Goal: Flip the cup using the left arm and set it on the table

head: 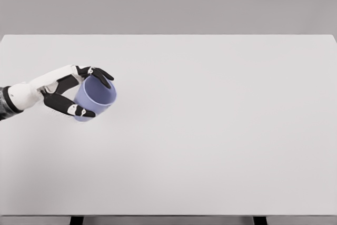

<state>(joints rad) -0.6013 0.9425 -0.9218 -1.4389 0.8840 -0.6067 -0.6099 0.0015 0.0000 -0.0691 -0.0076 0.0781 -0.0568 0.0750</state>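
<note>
A wide white table point(221, 146) fills most of the head view, seen from above, with a plain grey wall behind its far edge at 12 o'clock. Two dark table legs are glimpsed under the near edge at 6 o'clock, one left of centre and one right of centre.

The left arm point(26, 94) is seen entering from 9 o'clock, white-shelled, with a darker sleeve section right at the frame edge. It is extended toward the picture's middle and angled slightly up toward 2 o'clock.

The left hand point(71, 90) is found at the arm's end, left of the table's centre, at about 9 o'clock from the middle of the frame. It is clamped on the cup: dark fingers point(100, 75) are wrapped over the upper side of the rim, and the thumb point(71, 108) is pressed against the lower side of the wall. The cup is pinched between them.

The cup point(95, 97) is light purple-blue, held in the left hand, at 3 o'clock from the palm. It is tilted, with its open mouth turned toward the camera and toward 2 o'clock, so the inside is visible. Its base is pointed down toward 8 o'clock. Whether the base is touching the table cannot be told; a faint shadow is seen just beside it at 4 o'clock.

The right arm is not seen anywhere.
</note>
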